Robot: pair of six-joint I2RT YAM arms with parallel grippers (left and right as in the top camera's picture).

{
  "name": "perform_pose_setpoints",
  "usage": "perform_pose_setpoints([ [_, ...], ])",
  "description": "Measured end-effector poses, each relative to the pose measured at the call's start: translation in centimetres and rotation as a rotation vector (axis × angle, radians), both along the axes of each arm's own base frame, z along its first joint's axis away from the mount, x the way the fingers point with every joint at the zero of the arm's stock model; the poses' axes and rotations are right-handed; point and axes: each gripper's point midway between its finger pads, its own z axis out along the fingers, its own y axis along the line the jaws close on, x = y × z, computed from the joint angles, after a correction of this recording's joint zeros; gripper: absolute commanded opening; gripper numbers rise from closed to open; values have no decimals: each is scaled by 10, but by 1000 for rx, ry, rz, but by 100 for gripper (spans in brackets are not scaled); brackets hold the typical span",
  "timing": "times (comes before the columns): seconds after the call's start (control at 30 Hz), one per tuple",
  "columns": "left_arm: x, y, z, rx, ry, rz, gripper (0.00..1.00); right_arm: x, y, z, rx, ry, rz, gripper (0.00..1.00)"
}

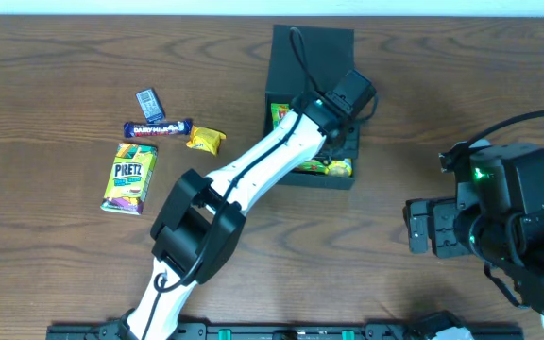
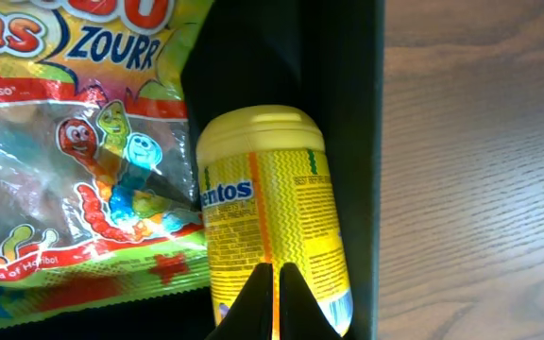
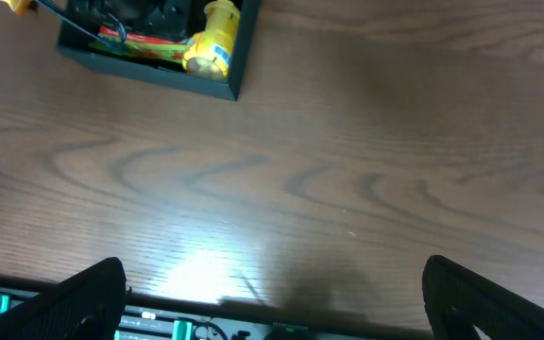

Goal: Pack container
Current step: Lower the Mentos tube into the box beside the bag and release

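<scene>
The container (image 1: 311, 57) is a black square box with its flap lid open towards the back. It also shows in the left wrist view (image 2: 357, 113) and the right wrist view (image 3: 149, 59). Inside lie a colourful gummy bag (image 2: 74, 151) and a yellow Mentos bottle (image 2: 272, 198), the bottle against the box wall. My left gripper (image 2: 277, 272) is inside the box, its fingers shut together just over the bottle. In the overhead view the left gripper (image 1: 340, 142) covers much of the box. My right gripper (image 3: 277, 297) is open and empty above bare table, right of the box.
Left of the box lie a Pretz box (image 1: 128, 177), a Dairy Milk bar (image 1: 157, 127), a small yellow packet (image 1: 206, 140) and a small dark packet (image 1: 149, 101). The right arm (image 1: 499, 217) sits at the table's right side.
</scene>
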Motion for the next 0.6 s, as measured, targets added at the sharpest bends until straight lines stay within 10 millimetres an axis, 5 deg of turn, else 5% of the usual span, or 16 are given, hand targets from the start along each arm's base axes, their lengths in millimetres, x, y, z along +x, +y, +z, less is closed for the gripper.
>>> perform_pose_setpoints([
  [0.6, -28, -12, -5, -36, 66, -179, 6, 0, 0, 0, 0, 0, 0, 99],
])
